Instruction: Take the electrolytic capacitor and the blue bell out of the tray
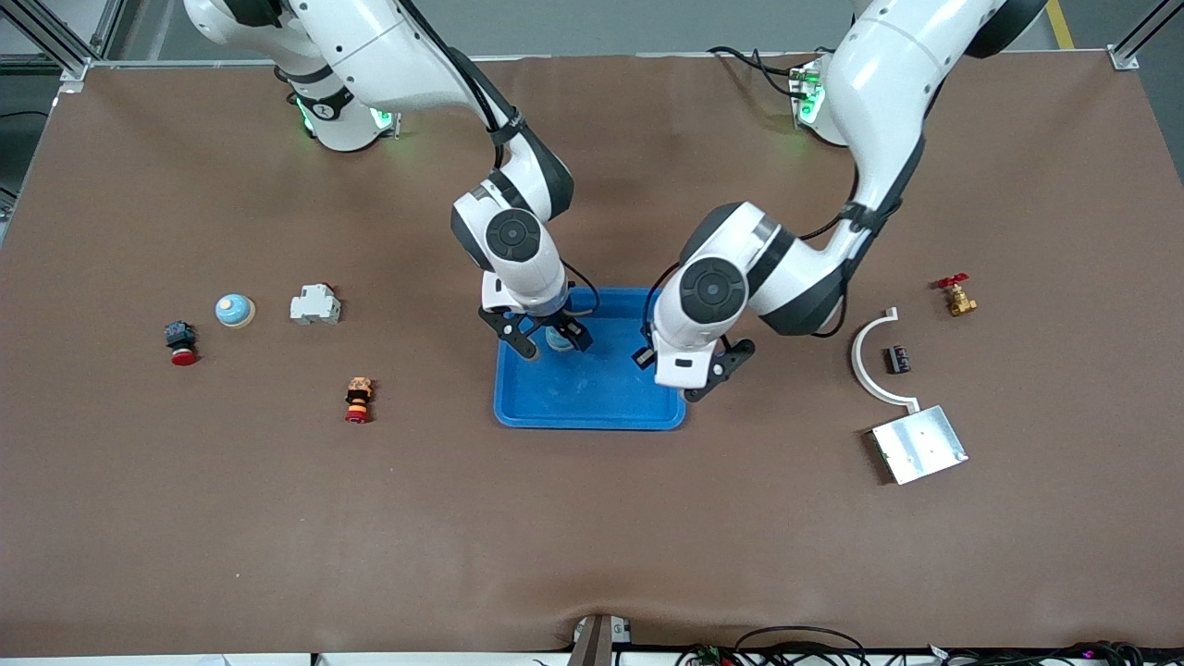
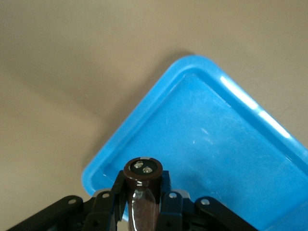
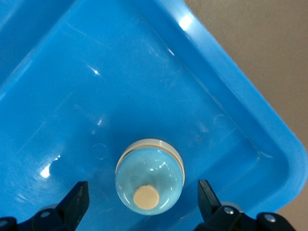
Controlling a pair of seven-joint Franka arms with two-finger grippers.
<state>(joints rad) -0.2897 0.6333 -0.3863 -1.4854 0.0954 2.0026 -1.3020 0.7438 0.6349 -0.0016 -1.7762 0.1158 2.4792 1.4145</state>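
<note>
A blue tray [image 1: 601, 393] lies mid-table. A light-blue bell [image 1: 559, 339] with a cream button sits in the tray near its corner farther from the front camera, toward the right arm's end. My right gripper [image 1: 555, 347] is open and low around it, fingers apart from its sides. In the right wrist view the bell [image 3: 150, 174] rests on the tray floor [image 3: 96, 72] between the right gripper's [image 3: 144, 198] spread fingers. My left gripper [image 1: 682, 379] is over the tray's rim at the left arm's end, shut on a dark brown capacitor [image 2: 143, 169]. The left wrist view shows the left gripper [image 2: 143, 182] above the tray [image 2: 216, 144].
Toward the right arm's end lie a second light-blue bell [image 1: 235, 310], a white breaker [image 1: 315, 304], a red push button [image 1: 181, 343] and an orange-red button [image 1: 358, 399]. Toward the left arm's end lie a white curved bracket [image 1: 872, 365], a metal plate [image 1: 920, 445] and a brass valve [image 1: 957, 298].
</note>
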